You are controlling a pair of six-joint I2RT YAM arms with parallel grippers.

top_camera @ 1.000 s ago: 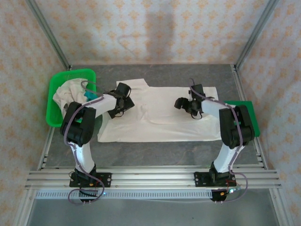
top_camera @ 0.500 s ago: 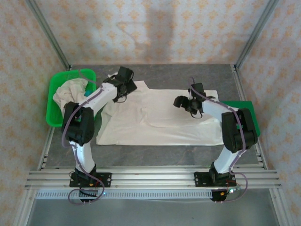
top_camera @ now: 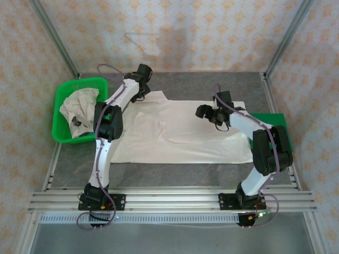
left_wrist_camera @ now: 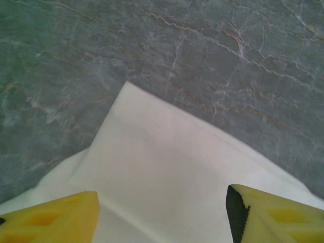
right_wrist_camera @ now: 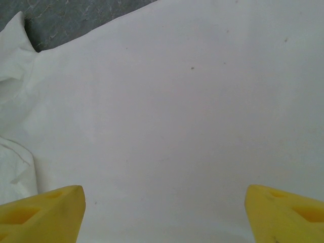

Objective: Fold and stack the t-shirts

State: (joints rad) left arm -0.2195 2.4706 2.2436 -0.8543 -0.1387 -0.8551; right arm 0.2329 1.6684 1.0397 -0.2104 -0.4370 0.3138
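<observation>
From the top external camera, a cream t-shirt [top_camera: 180,135] lies spread flat across the middle of the grey table [top_camera: 212,84]. The left tool [top_camera: 139,93] hangs over the shirt's far left corner, its arm stretched well forward. To the left of that tool stands the green basket [top_camera: 79,83], with a crumpled heap of cream shirts [top_camera: 77,108] inside it. The right tool [top_camera: 203,112] hovers over the shirt's far right part, pointing towards the left tool. Behind it, under its arm, a green mat [top_camera: 271,117] lies on the table at the shirt's right edge. At this angle I cannot tell how either tool's jaws stand.

In the left wrist view, the left tool [left_wrist_camera: 163,202] has its yellow fingers [left_wrist_camera: 55,217] standing apart, nothing pinched between them. The cream t-shirt [left_wrist_camera: 152,162] lies below and ahead of the tool, ending in a pointed corner just in front. Bare table [left_wrist_camera: 228,50] lies beyond that corner.

In the right wrist view, the right tool [right_wrist_camera: 164,202] stands wide open, yellow fingers [right_wrist_camera: 45,212] at either side. Smooth cream t-shirt [right_wrist_camera: 177,101] lies flat beneath and ahead. It is rumpled to the tool's left, and a sliver of table [right_wrist_camera: 76,15] shows far ahead.
</observation>
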